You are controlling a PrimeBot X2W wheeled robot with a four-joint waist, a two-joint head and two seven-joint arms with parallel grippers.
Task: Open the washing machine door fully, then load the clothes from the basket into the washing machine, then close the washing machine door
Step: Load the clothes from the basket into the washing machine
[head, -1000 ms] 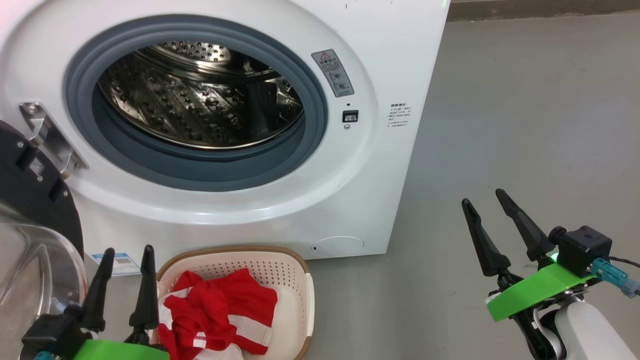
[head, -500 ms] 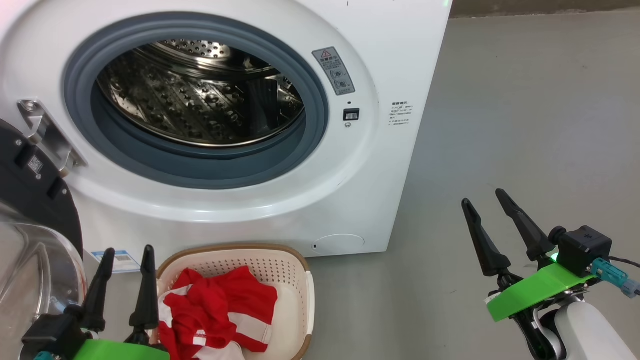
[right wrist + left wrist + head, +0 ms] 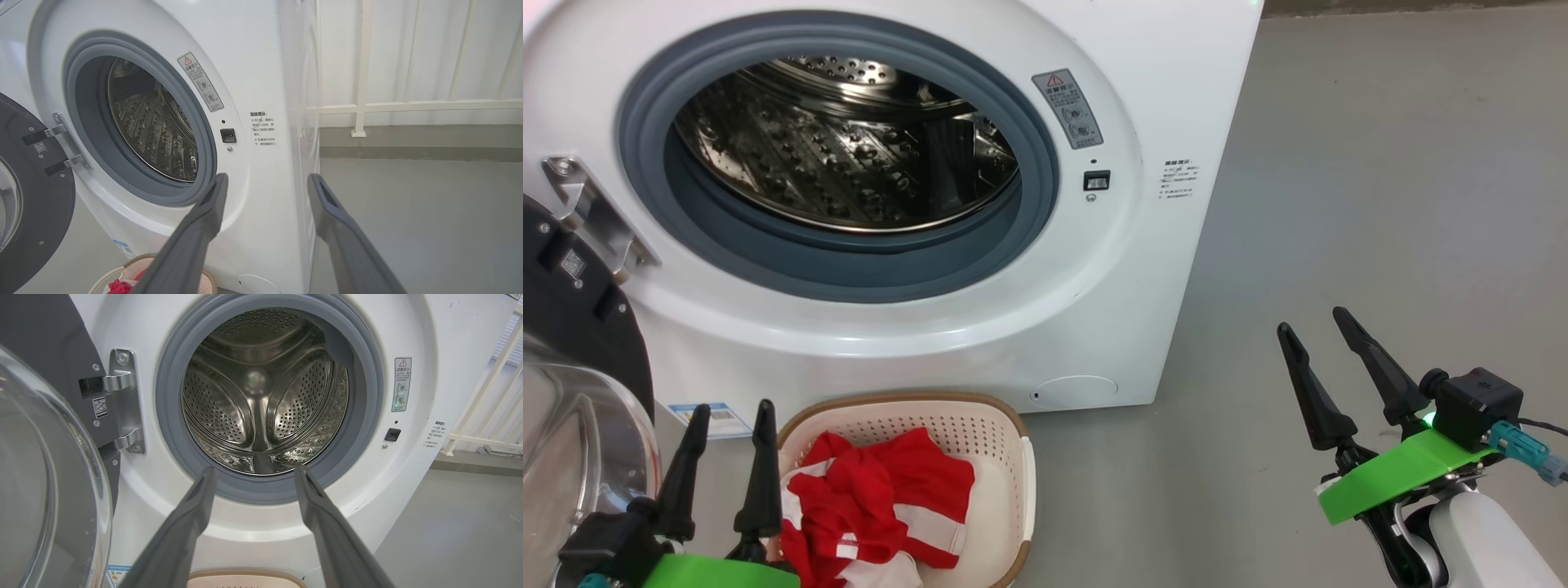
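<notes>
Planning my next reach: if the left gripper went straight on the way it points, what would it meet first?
Likely the lower lip of the grey gasket, or just above it the open steel drum; depth is unclear. The left gripper is open, holding nothing.

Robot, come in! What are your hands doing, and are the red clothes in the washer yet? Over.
Left gripper open, empty; right gripper open, empty. Washing machine door open, clothes in the basket, drum bare. Nothing in the way.
</notes>
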